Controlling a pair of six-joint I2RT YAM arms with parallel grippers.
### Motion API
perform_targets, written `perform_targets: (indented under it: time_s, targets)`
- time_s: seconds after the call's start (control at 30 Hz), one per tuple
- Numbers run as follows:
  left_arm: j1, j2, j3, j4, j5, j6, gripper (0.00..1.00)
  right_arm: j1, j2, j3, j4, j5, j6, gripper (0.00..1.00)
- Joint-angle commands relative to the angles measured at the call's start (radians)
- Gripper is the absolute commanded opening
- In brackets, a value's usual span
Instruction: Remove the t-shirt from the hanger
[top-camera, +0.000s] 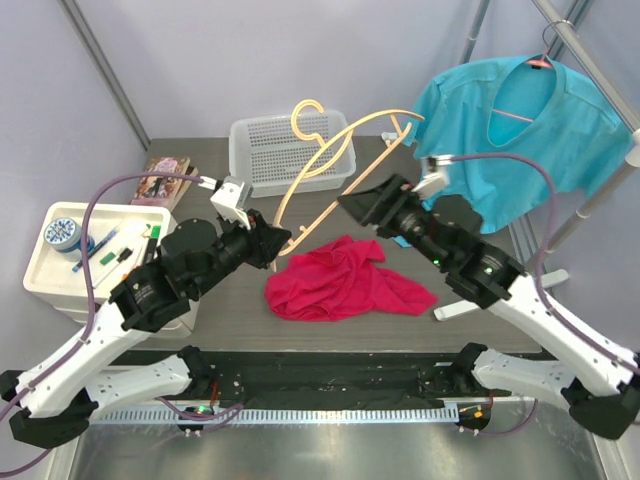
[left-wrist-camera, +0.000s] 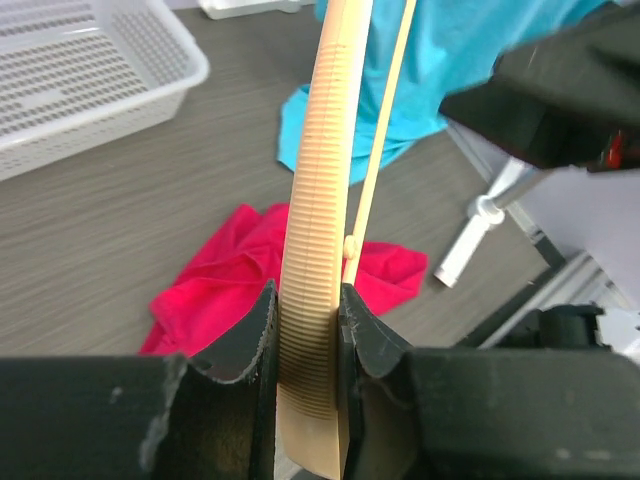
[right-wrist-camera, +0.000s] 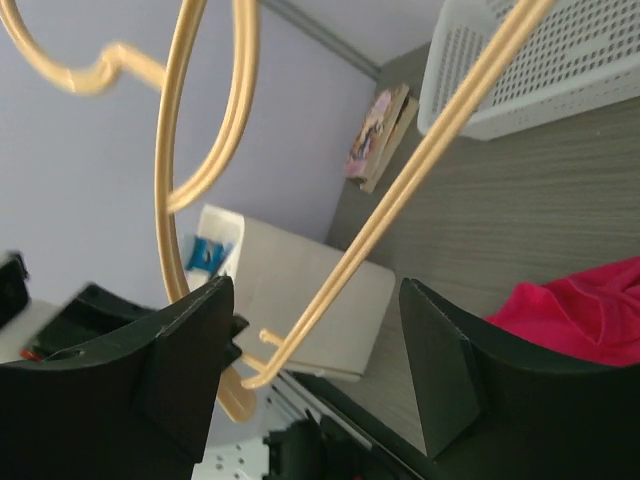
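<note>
A bare cream plastic hanger (top-camera: 335, 160) stands tilted above the table. My left gripper (top-camera: 283, 243) is shut on its lower end; in the left wrist view the ribbed hanger arm (left-wrist-camera: 315, 250) sits clamped between the jaws. A red t-shirt (top-camera: 338, 280) lies crumpled on the table below, off the hanger, and shows in the left wrist view (left-wrist-camera: 225, 280). My right gripper (top-camera: 352, 203) is open and empty, beside the hanger's bar (right-wrist-camera: 400, 190), which crosses between its fingers without touching.
A white mesh basket (top-camera: 290, 150) stands at the back. A white tray (top-camera: 90, 250) with tape and pens is at the left. A blue t-shirt (top-camera: 520, 130) hangs on a rack at the right, whose white foot (top-camera: 470, 305) rests on the table.
</note>
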Motion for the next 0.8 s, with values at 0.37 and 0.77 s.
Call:
perform_targets:
  time_s: [0.37, 0.77]
  targets:
    - [0.001, 0.041, 0.017, -0.052, -0.119, 0.020, 0.00, 0.406, 0.270, 0.196, 0.067, 0.271, -0.178, 0.65]
    - [0.001, -0.017, -0.048, -0.019, -0.070, -0.024, 0.00, 0.409, 0.388, 0.221, 0.172, 0.359, -0.101, 0.42]
